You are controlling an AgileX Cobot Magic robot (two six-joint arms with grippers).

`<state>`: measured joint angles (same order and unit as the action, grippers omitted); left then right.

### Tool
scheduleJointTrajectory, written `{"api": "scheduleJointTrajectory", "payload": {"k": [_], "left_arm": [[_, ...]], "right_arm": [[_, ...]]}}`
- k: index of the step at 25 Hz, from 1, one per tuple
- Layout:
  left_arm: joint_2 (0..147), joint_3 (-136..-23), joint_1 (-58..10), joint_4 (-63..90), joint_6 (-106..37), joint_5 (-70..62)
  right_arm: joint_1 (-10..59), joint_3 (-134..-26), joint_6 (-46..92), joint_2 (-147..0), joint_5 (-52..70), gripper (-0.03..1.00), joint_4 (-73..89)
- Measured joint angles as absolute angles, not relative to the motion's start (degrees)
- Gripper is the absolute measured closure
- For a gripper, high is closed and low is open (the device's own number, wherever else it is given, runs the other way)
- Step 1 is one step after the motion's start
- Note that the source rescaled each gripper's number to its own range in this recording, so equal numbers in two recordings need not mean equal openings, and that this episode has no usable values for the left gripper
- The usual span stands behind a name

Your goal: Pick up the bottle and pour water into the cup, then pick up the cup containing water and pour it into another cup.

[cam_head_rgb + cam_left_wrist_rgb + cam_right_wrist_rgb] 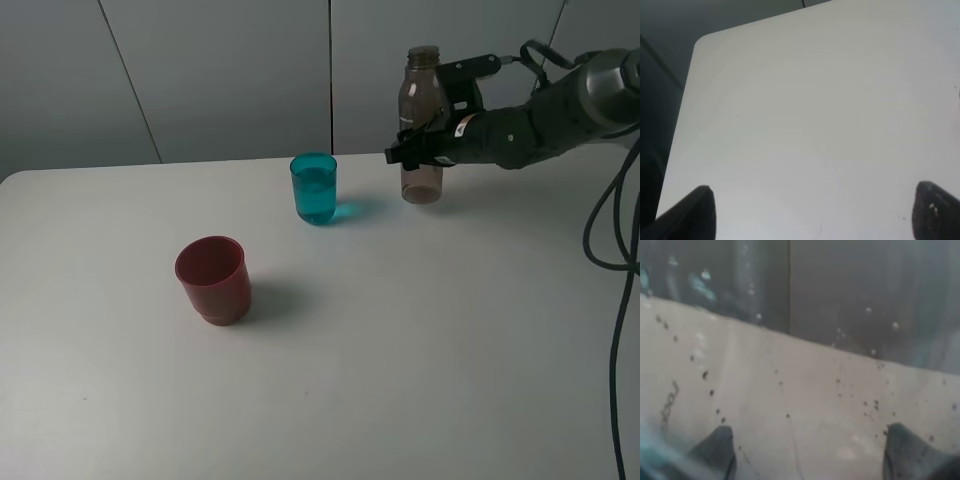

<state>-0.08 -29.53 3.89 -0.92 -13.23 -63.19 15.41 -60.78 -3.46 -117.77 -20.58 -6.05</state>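
left gripper (810,215) spread wide over bare table (815,100), idle, free for the cup step | red cup (212,278) front-left, upright, set as final pour target | teal cup (314,188) mid-table, water inside, so first pour looks done | bottle (422,90) back-right, upright, right gripper (425,145) clenched round its middle, probably parking it clear

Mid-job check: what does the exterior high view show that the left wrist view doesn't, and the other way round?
Only exterior high: the right claw shut on the smoky bottle, the teal cup with water in it, and the red cup, each standing apart. Only left wrist: the left claw, open, its tips wide apart over bare surface, nothing between them. Both: the white table.
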Motion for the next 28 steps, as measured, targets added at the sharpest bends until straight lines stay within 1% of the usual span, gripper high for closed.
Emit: {"api": "scheduleJointTrajectory", "payload": {"k": [4,6,10,15,28], "left_arm": [[-0.08,-29.53,3.89,-0.92,-13.23,-63.19],[-0.08,-29.53,3.89,-0.92,-13.23,-63.19],[-0.08,-29.53,3.89,-0.92,-13.23,-63.19],[-0.08,-29.53,3.89,-0.92,-13.23,-63.19],[-0.08,-29.53,3.89,-0.92,-13.23,-63.19]], "right_arm": [[15.28,-54.53,-3.69,-117.52,-35.44,0.96,-3.53],[15.28,-53.25,-3.69,-117.49,-38.49,0.96,-1.88],[15.18,-52.76,-3.54,-117.28,-39.96,0.96,-0.40],[15.18,-52.22,1.60,-117.28,-40.02,0.96,3.72],[15.18,-45.32,3.39,-116.12,-43.85,0.96,5.38]]}}
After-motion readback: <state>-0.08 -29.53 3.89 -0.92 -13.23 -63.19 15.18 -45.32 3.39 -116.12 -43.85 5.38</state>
